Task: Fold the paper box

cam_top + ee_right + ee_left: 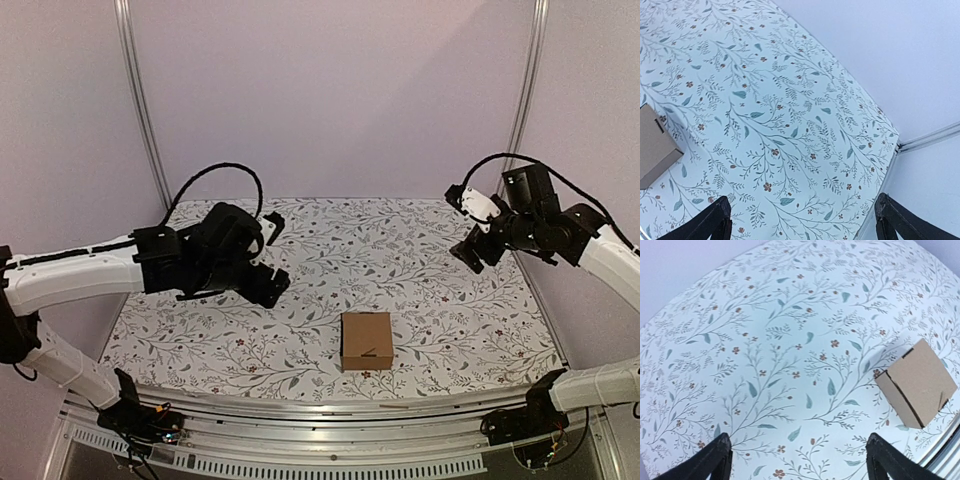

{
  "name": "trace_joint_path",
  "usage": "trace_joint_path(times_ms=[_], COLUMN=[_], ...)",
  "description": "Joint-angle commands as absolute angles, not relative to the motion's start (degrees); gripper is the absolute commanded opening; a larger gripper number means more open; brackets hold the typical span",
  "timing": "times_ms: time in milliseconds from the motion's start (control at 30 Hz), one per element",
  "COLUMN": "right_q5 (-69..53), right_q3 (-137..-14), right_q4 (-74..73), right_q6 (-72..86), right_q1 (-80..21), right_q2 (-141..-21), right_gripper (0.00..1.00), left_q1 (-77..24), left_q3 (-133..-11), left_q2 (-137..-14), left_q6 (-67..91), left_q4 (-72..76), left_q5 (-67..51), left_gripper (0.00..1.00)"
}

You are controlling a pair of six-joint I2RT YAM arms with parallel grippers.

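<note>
A brown paper box point(366, 341), folded into a squarish carton, sits on the tabletop point(330, 240) with nothing touching it. The left claw point(272, 258) hovers above and left of the box, well apart, fingers spread wide and empty. The right claw point(463, 226) hangs beyond the box's right, also agape and empty. Under the box lies a white leafy floral print; behind it, plain pale walls.

Soft, even, purplish light with faint shadows; wrist views look brighter and bend at edges.
</note>
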State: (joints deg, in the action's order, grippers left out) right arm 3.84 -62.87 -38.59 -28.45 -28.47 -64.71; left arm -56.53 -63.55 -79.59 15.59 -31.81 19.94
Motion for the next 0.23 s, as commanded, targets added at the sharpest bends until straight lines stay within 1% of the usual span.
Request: trace_joint_path(times_ms=[0, 67, 200], right_q5=[15.09, 15.35, 11.46], right_q3=[-61.55, -62.54, -60.61], right_q4=[-29.78, -30.82, -29.51], right_q6=[-14.22, -11.26, -12.70], right_q1=[-28.12, -28.15, -28.14], right_q2=[-65.95, -67.16, -66.50], right_gripper=[0.99, 0.99, 0.99], left_q1=[-50.82, -49.99, -49.92], left_q3=[-53.96, -51.85, -50.54], left_q2=[-70.32, -66.53, -62.93], left_q6=[14.19, 14.41, 16.28], left_q4=[-21.98, -19.16, -19.80], left_q5=[27.51, 28.55, 30.69], left_gripper=[0.99, 0.99, 0.99])
